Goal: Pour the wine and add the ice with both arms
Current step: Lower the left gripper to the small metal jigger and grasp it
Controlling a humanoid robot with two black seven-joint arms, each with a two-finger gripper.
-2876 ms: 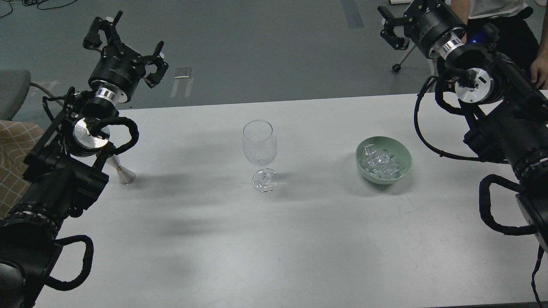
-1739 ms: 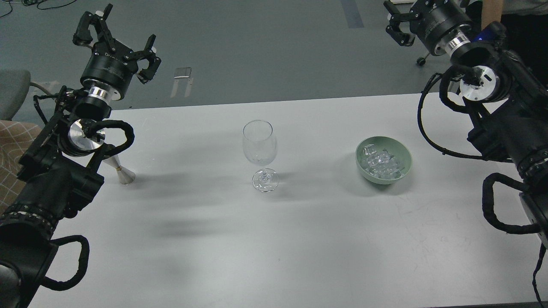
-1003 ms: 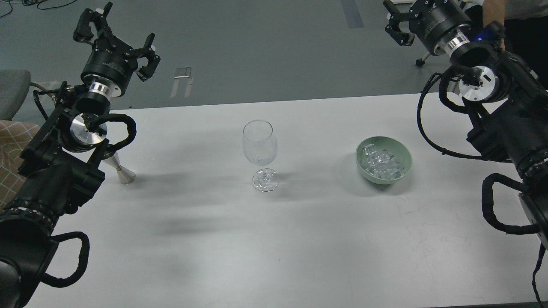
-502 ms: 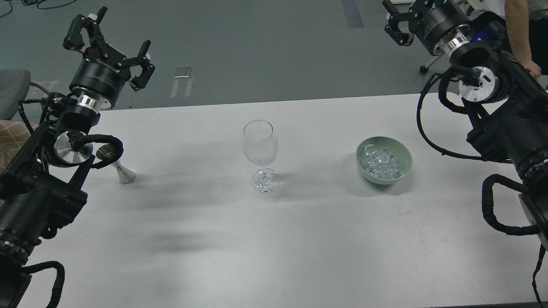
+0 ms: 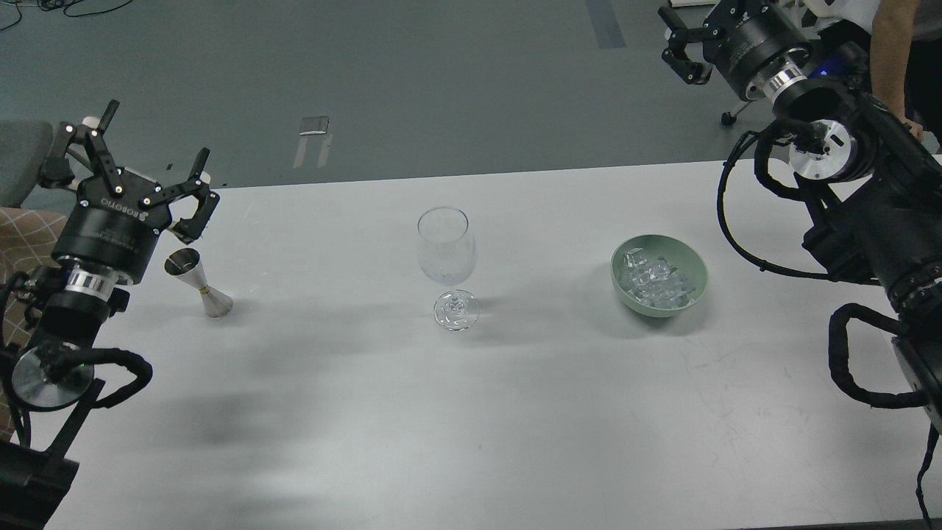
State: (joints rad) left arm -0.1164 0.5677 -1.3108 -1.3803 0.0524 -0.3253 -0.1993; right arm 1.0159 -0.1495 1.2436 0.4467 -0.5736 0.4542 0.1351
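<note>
A clear stemmed wine glass (image 5: 447,246) stands upright at the table's middle and looks empty. A pale green bowl (image 5: 692,259) to its right holds several clear ice cubes (image 5: 653,280). A small steel jigger (image 5: 197,283) stands near the table's left edge. My left gripper (image 5: 136,165) is open and empty, raised just behind and left of the jigger, not touching it. My right gripper (image 5: 683,43) is open and empty, high beyond the table's far right corner, well away from the bowl.
The white table (image 5: 471,412) has its far edge just behind the glass. A person (image 5: 894,44) stands behind my right arm at the top right. A grey chair (image 5: 22,158) and a checked cloth (image 5: 22,235) sit at the left edge.
</note>
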